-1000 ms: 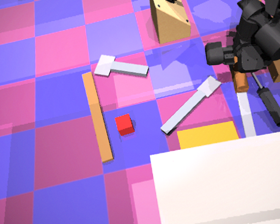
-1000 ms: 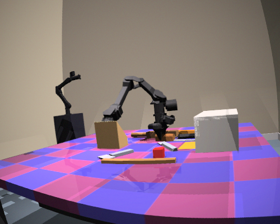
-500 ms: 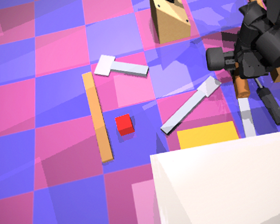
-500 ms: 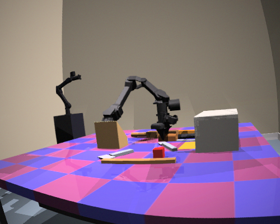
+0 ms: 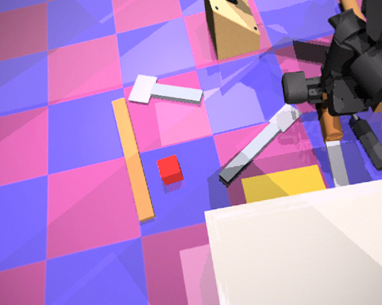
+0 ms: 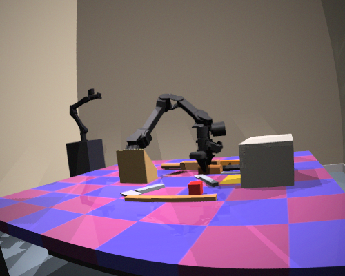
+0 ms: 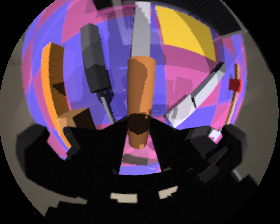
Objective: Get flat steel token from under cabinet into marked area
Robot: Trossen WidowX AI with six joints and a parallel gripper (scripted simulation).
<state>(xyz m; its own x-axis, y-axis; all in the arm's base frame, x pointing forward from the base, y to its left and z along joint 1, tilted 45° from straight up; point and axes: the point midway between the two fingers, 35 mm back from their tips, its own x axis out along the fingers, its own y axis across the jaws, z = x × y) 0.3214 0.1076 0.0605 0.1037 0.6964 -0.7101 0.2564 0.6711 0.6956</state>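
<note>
My gripper [image 5: 324, 98] [image 6: 204, 171] [image 7: 138, 118] is shut on the orange-brown handle [image 5: 331, 127] [image 7: 141, 82] of a tool with a long flat grey blade [image 5: 338, 163] [image 7: 142, 30]. The handle points away from the cabinet and the blade towards it. In the top view the blade's far end is hidden by the white cabinet [image 5: 307, 253] [image 6: 265, 165]. The yellow marked area [image 5: 285, 182] [image 6: 232, 179] [image 7: 186, 31] lies in front of the cabinet, beside the blade. The steel token is not visible.
A dark-handled screwdriver [image 5: 372, 144] [image 7: 95, 60] lies beside the tool. A grey flat-headed bar [image 5: 257, 144] [image 7: 200, 97] lies on the other side, near the yellow area. Another [image 5: 176, 93], a red cube [image 5: 170, 170] [image 6: 195, 188] and an orange strip [image 5: 134, 156] [image 6: 170, 198] lie farther off.
</note>
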